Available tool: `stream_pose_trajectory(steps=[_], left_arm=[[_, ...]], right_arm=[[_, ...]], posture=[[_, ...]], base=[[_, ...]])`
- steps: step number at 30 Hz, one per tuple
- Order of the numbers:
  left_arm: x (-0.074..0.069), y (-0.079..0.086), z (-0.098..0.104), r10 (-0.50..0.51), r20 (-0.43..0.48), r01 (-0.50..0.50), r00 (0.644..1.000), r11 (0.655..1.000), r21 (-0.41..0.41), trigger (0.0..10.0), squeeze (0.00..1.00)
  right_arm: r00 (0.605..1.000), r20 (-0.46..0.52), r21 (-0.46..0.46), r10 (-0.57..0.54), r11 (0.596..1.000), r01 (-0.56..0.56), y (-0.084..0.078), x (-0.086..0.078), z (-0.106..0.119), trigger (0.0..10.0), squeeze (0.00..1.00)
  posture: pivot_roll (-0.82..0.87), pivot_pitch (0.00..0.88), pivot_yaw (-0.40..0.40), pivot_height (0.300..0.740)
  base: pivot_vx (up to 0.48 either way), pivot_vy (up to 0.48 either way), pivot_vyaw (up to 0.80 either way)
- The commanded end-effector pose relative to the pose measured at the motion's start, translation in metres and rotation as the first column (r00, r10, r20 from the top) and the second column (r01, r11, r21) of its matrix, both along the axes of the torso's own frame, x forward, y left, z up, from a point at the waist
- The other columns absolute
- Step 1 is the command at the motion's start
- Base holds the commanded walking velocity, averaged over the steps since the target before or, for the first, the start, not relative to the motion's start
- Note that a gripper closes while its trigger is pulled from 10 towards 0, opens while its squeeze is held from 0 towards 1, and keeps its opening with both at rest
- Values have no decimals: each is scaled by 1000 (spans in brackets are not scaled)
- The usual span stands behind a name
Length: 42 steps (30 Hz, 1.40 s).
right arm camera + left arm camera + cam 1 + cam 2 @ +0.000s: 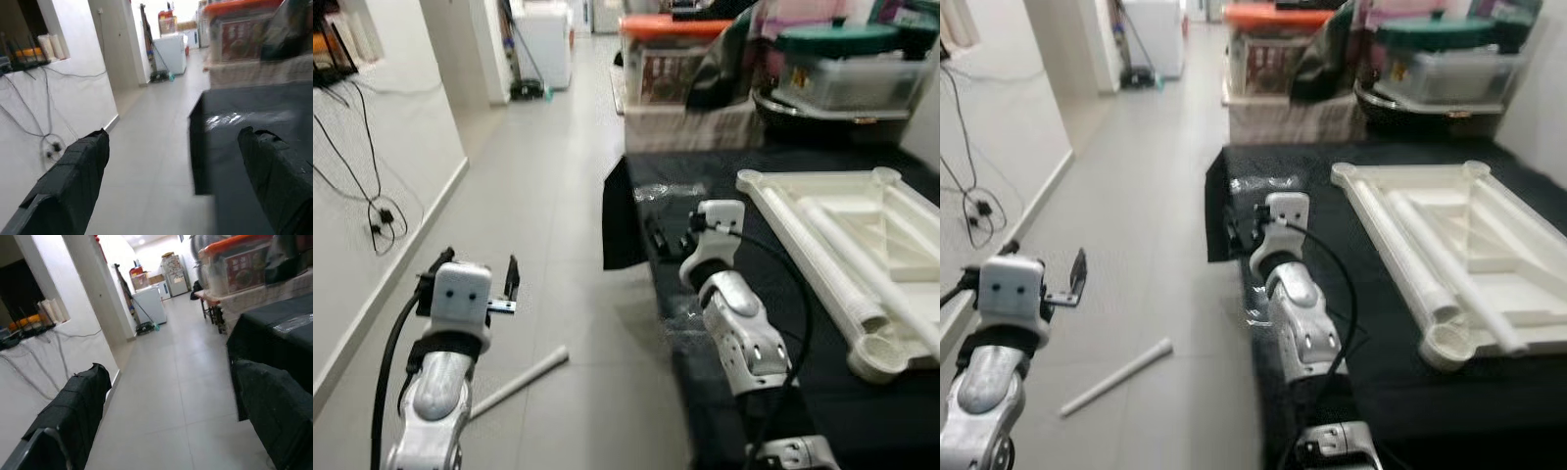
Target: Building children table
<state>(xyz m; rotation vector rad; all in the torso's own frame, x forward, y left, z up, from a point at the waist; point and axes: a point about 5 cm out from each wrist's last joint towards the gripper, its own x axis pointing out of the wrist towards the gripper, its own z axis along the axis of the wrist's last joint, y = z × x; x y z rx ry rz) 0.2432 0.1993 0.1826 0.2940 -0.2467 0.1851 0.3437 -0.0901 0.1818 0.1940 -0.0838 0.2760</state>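
Observation:
A white plastic table top lies upside down on the black-covered table, with white leg tubes resting inside it. Another white leg tube lies on the grey floor to the left of the table. My left gripper hangs open above the floor, above and just beyond that tube, holding nothing. My right gripper stands open over the black table's left edge, left of the table top. In the wrist views both pairs of black fingers are spread wide with nothing between them.
Stacked storage boxes with an orange lid and a green-lidded container stand beyond the table. A white wall with hanging cables runs along the left. A white appliance stands at the corridor's far end.

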Motion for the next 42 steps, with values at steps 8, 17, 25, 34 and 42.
stream_pose_trajectory(steps=[8, 17, 25, 34, 42], left_arm=[[3, 0, -4, -17, -17, 17, 1000, 1000, 1, 10000, 0], [1, 1, -12, -20, -46, 20, 999, 1000, -7, 10000, 0], [2, 4, -14, -22, -57, 22, 998, 1000, 3, 10000, 0], [4, 8, -14, -25, -56, 26, 998, 1000, 13, 10000, 0], [4, 9, -15, -39, -56, 40, 998, 999, 11, 10000, 0]], right_arm=[[999, -12, -33, -30, 999, 29, -15, -5, -8, 10000, 0], [998, -27, -49, -56, 997, 55, -23, -14, -18, 10000, 0], [996, -26, -36, -81, 996, 80, -26, -17, -19, 10000, 0], [991, -21, -17, -135, 991, 135, -34, -18, -19, 10000, 0], [987, -20, -6, -161, 987, 160, -38, -18, -19, 10000, 0]], posture=[[21, 0, -41, 740], [11, 0, -38, 740], [5, 0, -33, 740], [1, 0, -34, 740], [1, 0, -33, 740]], base=[[0, 0, -788], [0, 0, -788], [0, 0, -788], [0, 0, -788], [0, 0, -788]])
